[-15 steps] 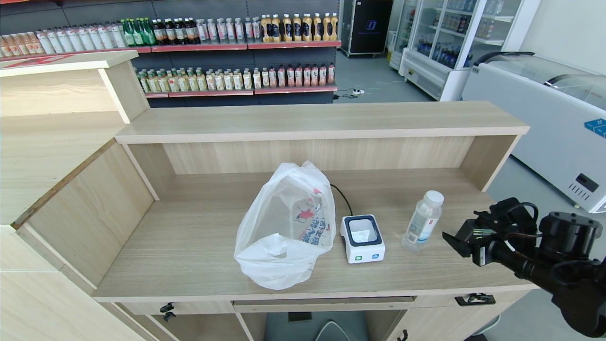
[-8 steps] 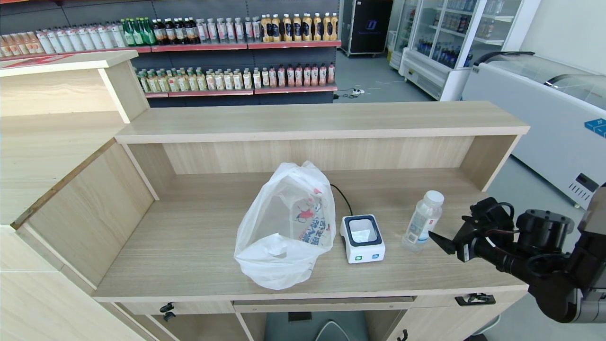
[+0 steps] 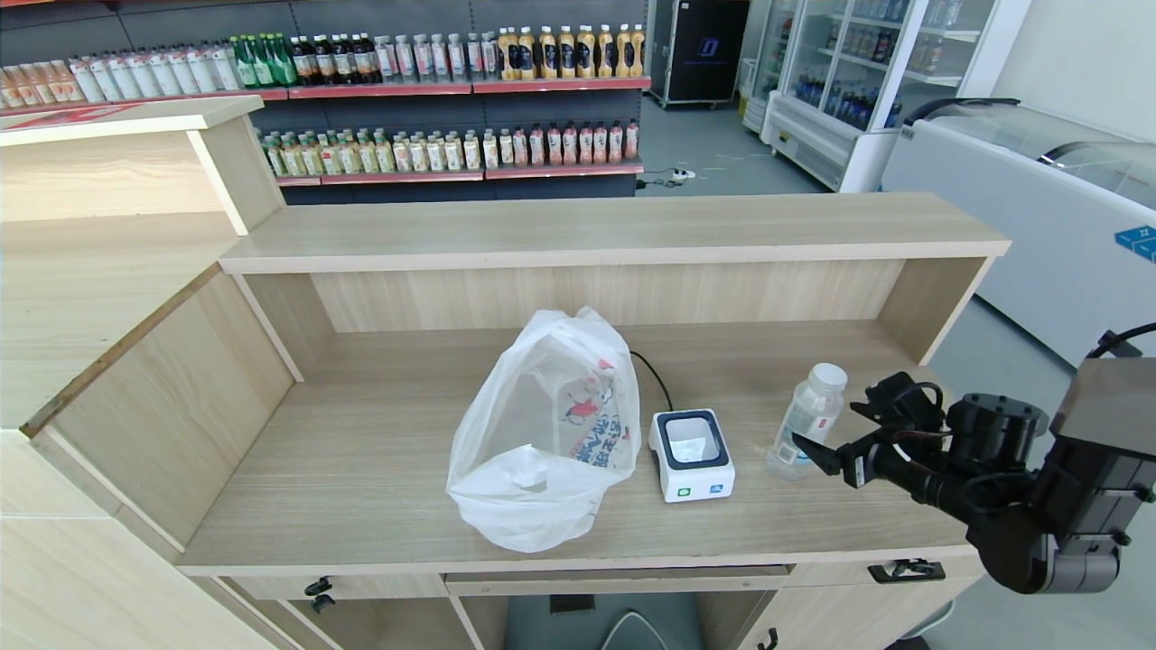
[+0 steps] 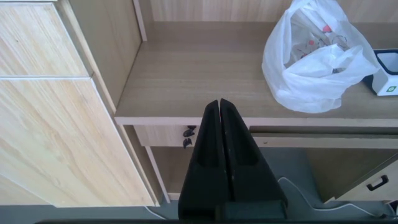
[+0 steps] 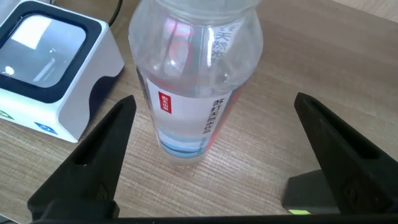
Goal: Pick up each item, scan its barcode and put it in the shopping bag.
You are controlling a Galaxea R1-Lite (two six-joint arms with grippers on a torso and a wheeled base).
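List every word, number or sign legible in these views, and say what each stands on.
bottle: vertical characters on the label, warped by the curve, not surely legible.
shopping bag: red and dark print, crumpled, unreadable.
scanner: small green and blue marks on its front, too small.
Nothing can be quoted with certainty.

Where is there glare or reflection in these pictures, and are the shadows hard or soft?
Head view: light glares off the scanner window and the freezer lids; the shopping bag casts only a faint, soft shadow on the counter. Right wrist view: the scanner window reflects bright light, and the bottle shows pale highlights.
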